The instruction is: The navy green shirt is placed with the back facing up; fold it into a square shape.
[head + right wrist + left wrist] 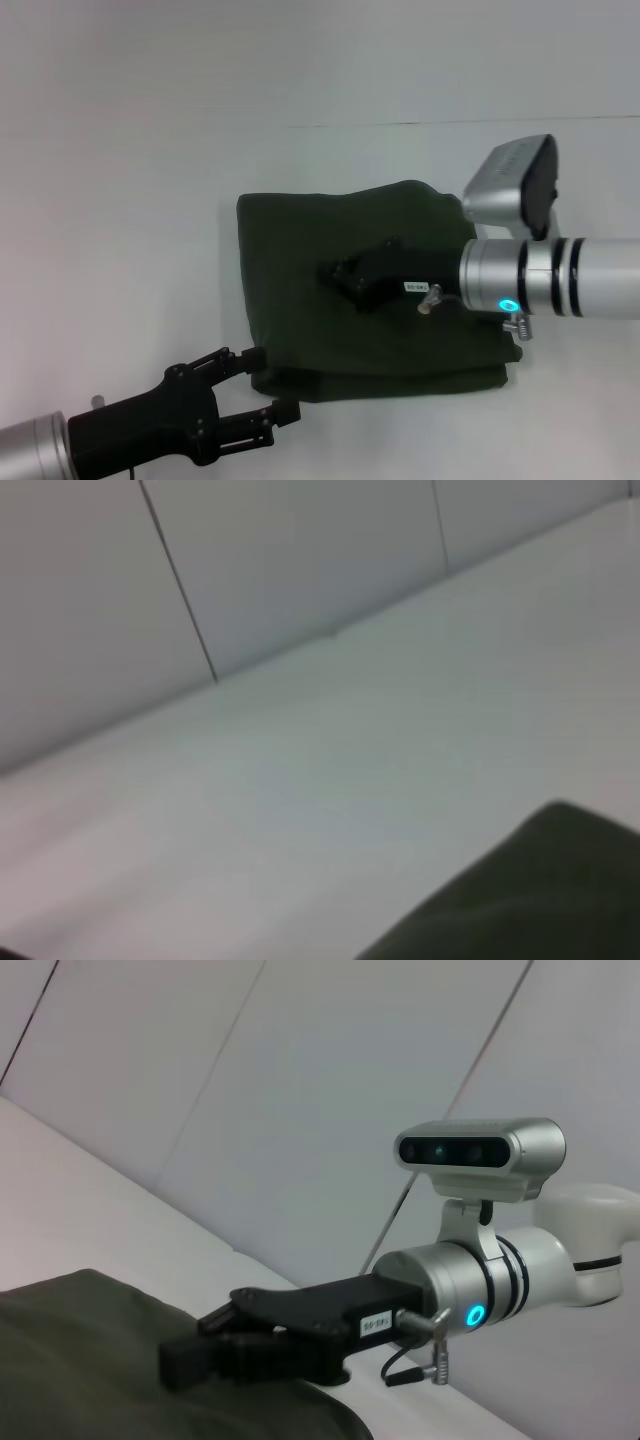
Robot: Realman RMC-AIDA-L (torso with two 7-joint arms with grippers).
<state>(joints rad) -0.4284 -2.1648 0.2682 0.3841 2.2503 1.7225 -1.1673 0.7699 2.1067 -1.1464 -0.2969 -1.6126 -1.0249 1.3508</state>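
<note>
**Shirt folded to a rough square; right arm over it, left gripper at its near corner**

The navy green shirt (370, 300) lies on the white table (120, 200) as a compact, roughly square stack, with doubled layers visible along its near edge.

Right arm: it extends horizontally from the shirt's right side, wrist camera on top, forearm roughly level. The right gripper (340, 276) sits over the middle of the shirt, fingers pointing toward the shirt's left edge. In the left wrist view the right gripper (190, 1355) has its fingers pressed together, low over the fabric; whether they touch the cloth cannot be told.

Left arm: it reaches in from the near-left side of the shirt. The left gripper (268, 383) is spread, one fingertip at the shirt's near-left corner, the other just in front of the near edge. It grips no fabric.
</note>
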